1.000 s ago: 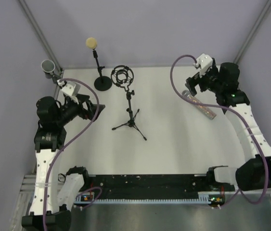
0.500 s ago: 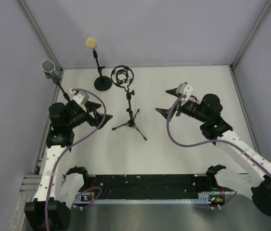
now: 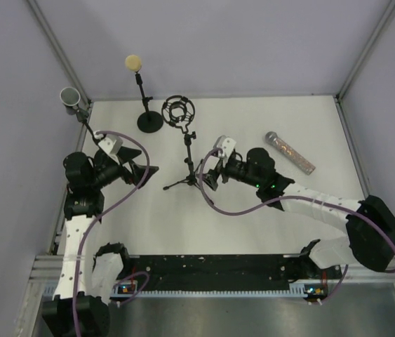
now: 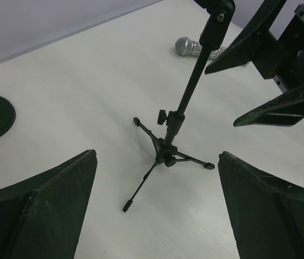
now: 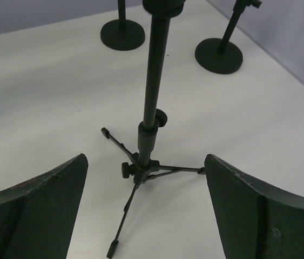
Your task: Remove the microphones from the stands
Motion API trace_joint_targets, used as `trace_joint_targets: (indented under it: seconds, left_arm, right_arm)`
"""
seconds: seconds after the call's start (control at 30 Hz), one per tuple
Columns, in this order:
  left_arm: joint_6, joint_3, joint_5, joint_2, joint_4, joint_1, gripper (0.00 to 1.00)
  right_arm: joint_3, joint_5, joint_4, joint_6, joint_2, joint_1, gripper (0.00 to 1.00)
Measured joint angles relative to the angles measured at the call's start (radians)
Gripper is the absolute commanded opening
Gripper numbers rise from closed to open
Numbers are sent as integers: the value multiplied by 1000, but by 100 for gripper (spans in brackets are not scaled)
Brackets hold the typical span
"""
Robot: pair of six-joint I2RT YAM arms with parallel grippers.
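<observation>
Both grippers are spread wide and hold nothing. My right gripper [image 3: 206, 172] sits just right of the thin black tripod stand [image 3: 189, 151], and my left gripper [image 3: 143, 163] faces it from the left, so the tripod stands between two open pairs of fingers.

The glittery silver microphone [image 3: 290, 152] lies flat on the white table [image 3: 267, 232], right of centre in the overhead view and well apart from every stand. The black ring-shaped shock mount [image 3: 178, 111] on top of the tripod looks empty from above, so I judge the removal done.

The tripod is my main worry. It looks light, its legs splay toward both grippers, and a finger clipping a leg or the pole could tip it. The purple cable [image 3: 218, 203] looping off my right arm hangs close to the lower leg and could snag it if I pull back carelessly. The microphone's round body might roll if nudged.

Open room lies across the lower middle and lower right of the table. The upper left is crowded by the black round-base stand with a yellow foam head [image 3: 149, 121] and a second stand carrying a grey cup [image 3: 69, 98], with lilac walls close behind.
</observation>
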Motion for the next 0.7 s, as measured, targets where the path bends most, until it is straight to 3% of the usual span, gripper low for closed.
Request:
trace_joint_targets:
  seconds: [0.17,0.3,0.7]
  left_arm:
    - [-5,-8,12,0,3,27,99]
    - [-23,-36,30,0,36,40,99]
    - [-51,-57,72,-4,82,71,99]
  right_arm:
    - [1,127,28,-4,94,84,82]
    - [27,216,43,-13,161,126,72]
    - [118,354,129,-12,317,138,51]
